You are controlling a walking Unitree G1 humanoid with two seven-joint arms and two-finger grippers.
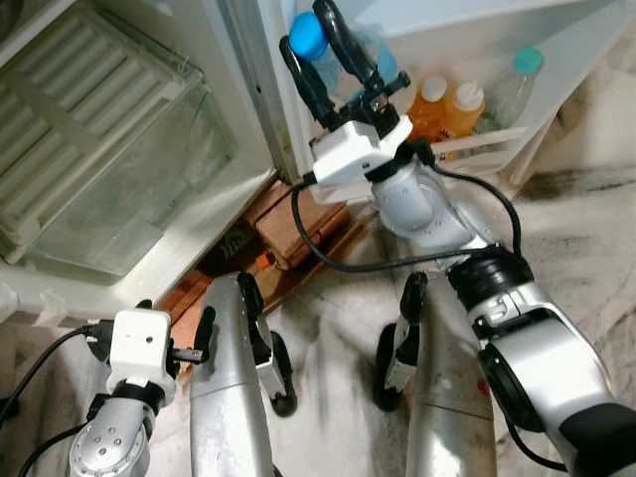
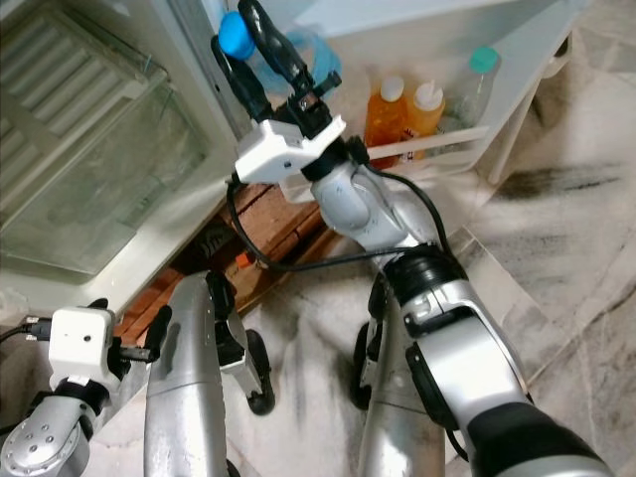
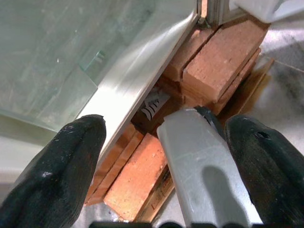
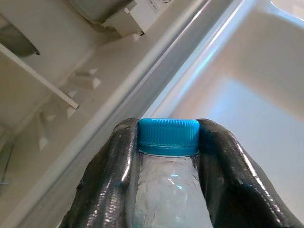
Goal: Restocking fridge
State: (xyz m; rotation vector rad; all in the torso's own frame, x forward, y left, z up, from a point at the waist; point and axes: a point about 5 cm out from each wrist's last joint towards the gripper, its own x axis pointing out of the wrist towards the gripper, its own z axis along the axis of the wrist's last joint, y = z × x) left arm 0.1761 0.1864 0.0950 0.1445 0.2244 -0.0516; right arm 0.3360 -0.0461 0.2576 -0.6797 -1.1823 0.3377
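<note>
Bottle (image 4: 168, 190), clear with a blue cap (image 1: 307, 36), sits pinched at the neck between the two fingers of the right claw (image 1: 323, 45), upper centre of the left eye view, raised in front of the open fridge door's shelf (image 1: 477, 139). That shelf already carries two orange bottles (image 1: 430, 104) and a teal-capped bottle (image 1: 517, 84), upper right. Judgement: the step in hand is setting the bottle into the door shelf. To do it well, keep the bottle upright, carry it over the shelf rail, lower it into the free space left of the orange bottles, then release. Left claw (image 3: 161, 166) hangs spread and idle at lower left, above the bricks (image 3: 218, 61) under the fridge.
</note>
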